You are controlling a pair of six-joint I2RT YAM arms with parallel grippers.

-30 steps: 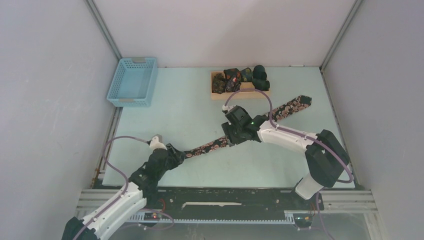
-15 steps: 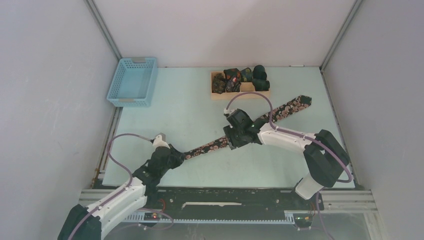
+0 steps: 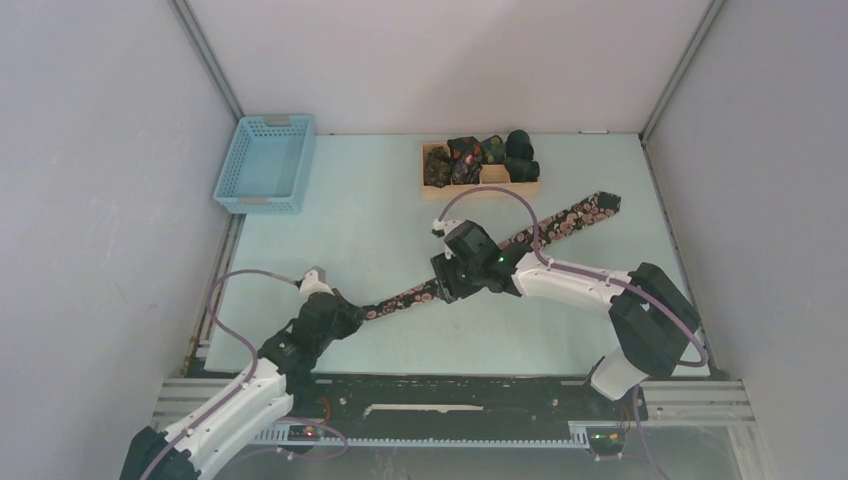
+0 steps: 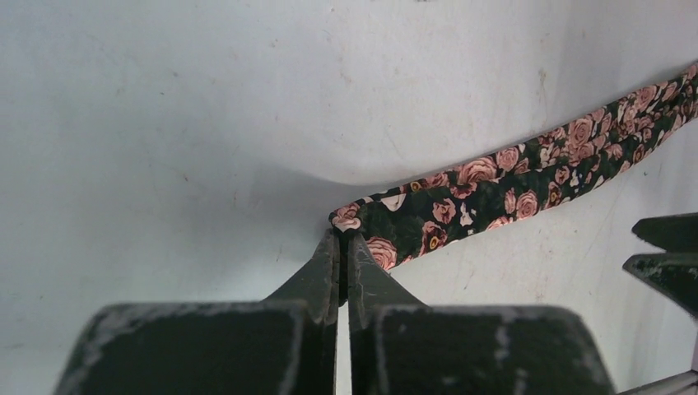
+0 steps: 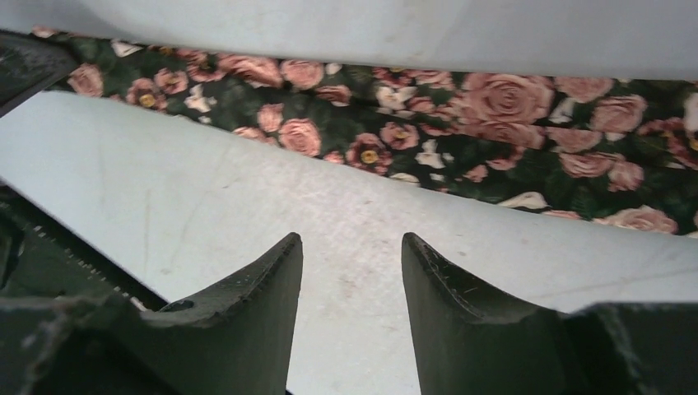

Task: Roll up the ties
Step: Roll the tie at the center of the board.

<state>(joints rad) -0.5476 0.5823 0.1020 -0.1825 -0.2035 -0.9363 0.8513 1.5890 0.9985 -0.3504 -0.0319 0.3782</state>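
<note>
A long dark tie (image 3: 570, 216) with pink roses lies diagonally across the table, wide end at the back right. My left gripper (image 3: 352, 313) is shut on its narrow near-left end; in the left wrist view the fingertips (image 4: 343, 240) pinch the tip of the tie (image 4: 494, 177). My right gripper (image 3: 443, 283) is open and empty over the tie's middle stretch; in the right wrist view its fingers (image 5: 351, 247) sit just short of the tie (image 5: 461, 132), above bare table. Several small dark rolled ties (image 3: 470, 155) lie in a wooden tray.
The wooden tray (image 3: 480, 189) stands at the back centre. A blue plastic basket (image 3: 265, 163) stands at the back left. The grey enclosure walls close in on both sides. The right gripper's fingers show at the right edge of the left wrist view (image 4: 667, 255).
My right gripper has moved left along the tie toward its narrow end. My left gripper has stayed about where it was, and the tie lies about where it did.
</note>
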